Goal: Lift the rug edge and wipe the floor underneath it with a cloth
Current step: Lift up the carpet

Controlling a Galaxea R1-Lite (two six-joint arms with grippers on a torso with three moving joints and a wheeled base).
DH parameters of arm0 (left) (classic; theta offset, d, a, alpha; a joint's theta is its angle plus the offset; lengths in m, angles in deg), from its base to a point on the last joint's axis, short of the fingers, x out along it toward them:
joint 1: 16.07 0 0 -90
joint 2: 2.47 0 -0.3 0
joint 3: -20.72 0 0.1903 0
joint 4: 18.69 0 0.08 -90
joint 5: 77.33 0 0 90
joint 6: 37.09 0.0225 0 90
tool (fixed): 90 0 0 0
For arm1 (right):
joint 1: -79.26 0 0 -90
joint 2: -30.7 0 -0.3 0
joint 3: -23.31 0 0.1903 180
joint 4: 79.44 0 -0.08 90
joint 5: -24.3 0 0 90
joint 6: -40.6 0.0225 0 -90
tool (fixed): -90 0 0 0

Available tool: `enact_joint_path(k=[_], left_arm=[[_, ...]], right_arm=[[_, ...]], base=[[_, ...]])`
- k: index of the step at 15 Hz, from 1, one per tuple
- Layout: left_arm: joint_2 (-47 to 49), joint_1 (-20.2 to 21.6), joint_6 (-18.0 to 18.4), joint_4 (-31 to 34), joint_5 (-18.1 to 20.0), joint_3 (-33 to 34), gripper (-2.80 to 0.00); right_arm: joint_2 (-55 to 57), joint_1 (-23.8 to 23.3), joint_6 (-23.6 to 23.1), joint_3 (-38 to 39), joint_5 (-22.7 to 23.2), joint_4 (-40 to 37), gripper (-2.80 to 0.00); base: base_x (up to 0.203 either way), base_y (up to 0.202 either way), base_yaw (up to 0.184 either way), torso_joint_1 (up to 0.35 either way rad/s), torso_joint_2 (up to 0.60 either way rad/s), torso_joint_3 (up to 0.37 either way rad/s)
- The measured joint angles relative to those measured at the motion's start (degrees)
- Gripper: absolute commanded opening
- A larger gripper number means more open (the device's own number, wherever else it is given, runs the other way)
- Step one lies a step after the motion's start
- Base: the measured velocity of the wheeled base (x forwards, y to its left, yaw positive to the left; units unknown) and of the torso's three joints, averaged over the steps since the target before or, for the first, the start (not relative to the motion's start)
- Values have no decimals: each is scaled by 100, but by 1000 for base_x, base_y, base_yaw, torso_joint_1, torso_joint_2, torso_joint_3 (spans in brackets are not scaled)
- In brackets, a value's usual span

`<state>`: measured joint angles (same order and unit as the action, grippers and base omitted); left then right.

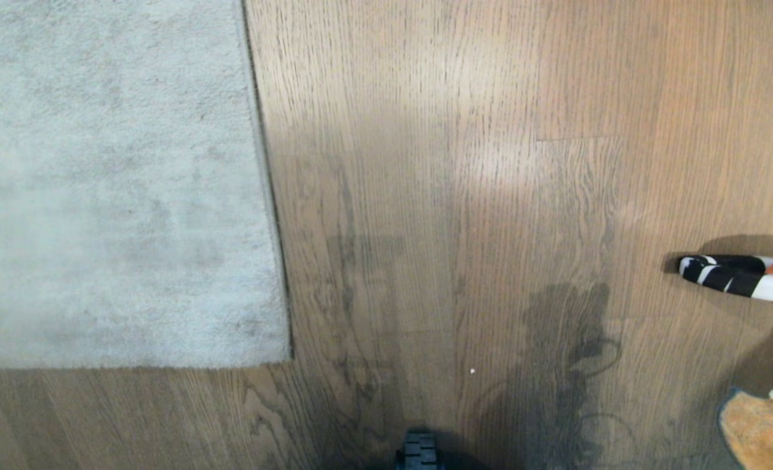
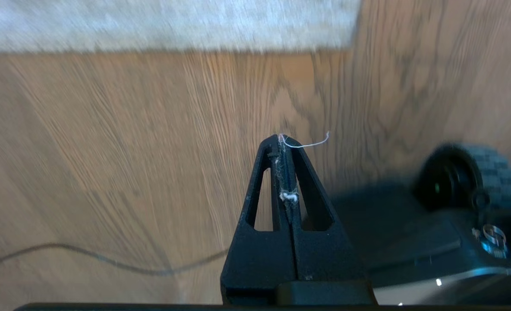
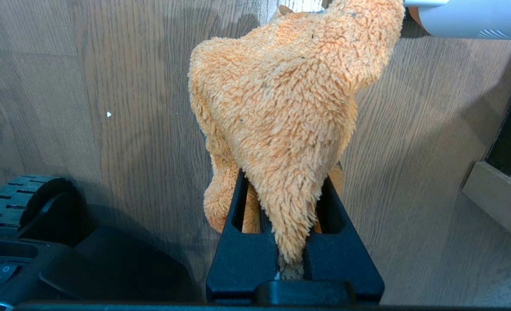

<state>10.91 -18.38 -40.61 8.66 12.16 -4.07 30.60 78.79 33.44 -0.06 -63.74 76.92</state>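
The pale grey rug (image 1: 112, 183) lies flat at the left in the head view; the rug edge (image 1: 266, 183) runs down to a near corner (image 1: 287, 356). Brown wood-grain floor (image 1: 465, 196) fills what is left of that view. My left gripper (image 2: 285, 139) hovers shut over bare floor (image 2: 130, 151), a white thread and lint caught between its fingers, a short way from the rug edge (image 2: 165, 45). The right gripper (image 3: 283, 183) is shut on the fluffy orange cloth (image 3: 290, 99), which drapes over its fingers. That cloth (image 1: 765, 427) shows at the head view's lower right corner.
A black-and-white striped tip on a white body (image 1: 729, 274) lies on the floor at the right, near the cloth. My base's black wheel (image 1: 419, 452) is at the bottom middle. A thin cable (image 2: 108, 261) crosses the floor. A wooden ledge (image 3: 497, 196) borders the right side.
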Motion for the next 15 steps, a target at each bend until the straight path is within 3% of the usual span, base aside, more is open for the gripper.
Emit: enact_joint_path(k=[6, 11, 15], left_arm=[[588, -951, -22, 190, 35, -216, -280], [1500, -1106, -40, 191, 751, -599, -280], [2749, -1125, -39, -115, 880, -1133, -280]], right_arm=[[2, 0, 0, 0, 2, 2, -280], [2, -2, 0, 0, 2, 0, -280], [2, -2, 0, 0, 2, 2, -280]], base=[[0, 0, 0, 0, 0, 0], [0, 0, 0, 0, 0, 0], [0, 0, 0, 0, 0, 0]])
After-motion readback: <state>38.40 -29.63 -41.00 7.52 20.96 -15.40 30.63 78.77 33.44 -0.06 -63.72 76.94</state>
